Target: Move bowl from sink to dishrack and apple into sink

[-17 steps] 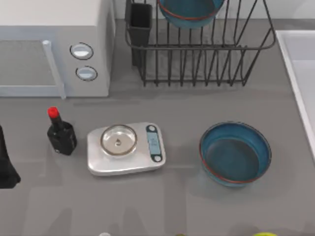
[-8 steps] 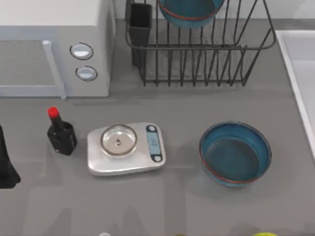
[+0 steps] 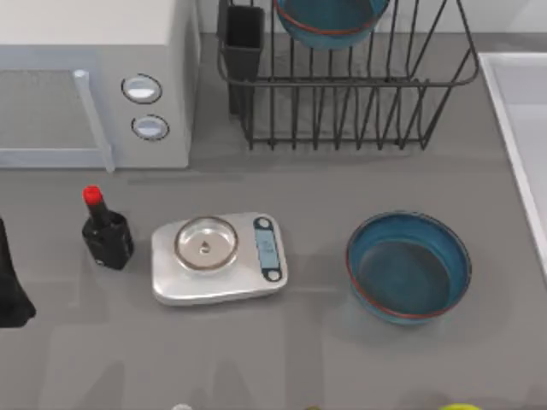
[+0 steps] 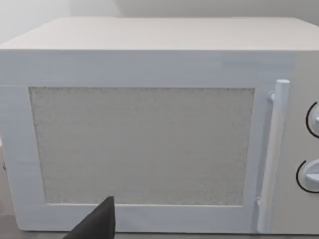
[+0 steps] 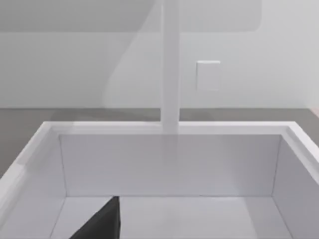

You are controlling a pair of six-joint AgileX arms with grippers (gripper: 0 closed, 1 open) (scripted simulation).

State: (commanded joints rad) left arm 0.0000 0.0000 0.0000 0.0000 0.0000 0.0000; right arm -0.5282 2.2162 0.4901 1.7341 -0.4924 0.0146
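A teal-blue bowl [image 3: 329,21] with a reddish rim rests in the black wire dishrack [image 3: 342,83] at the back, partly cut off by the frame's edge. A look-alike bowl [image 3: 408,266] stands upright on the grey table, right of centre. The pale sink [image 3: 513,85] runs along the right edge; the right wrist view looks into its basin [image 5: 169,164], which holds nothing, with my right gripper [image 5: 99,224] above it. My left gripper [image 4: 97,226] faces the microwave, its arm [image 3: 10,286] at the table's left edge. The apple is out of view.
A white microwave [image 3: 94,85] fills the back left. A black bottle with a red cap [image 3: 104,229] and a silver kitchen scale [image 3: 220,258] stand front left. The rack's dark cutlery cup [image 3: 244,38] is at its left corner. A yellow-green object [image 3: 461,407] peeks in at the front edge.
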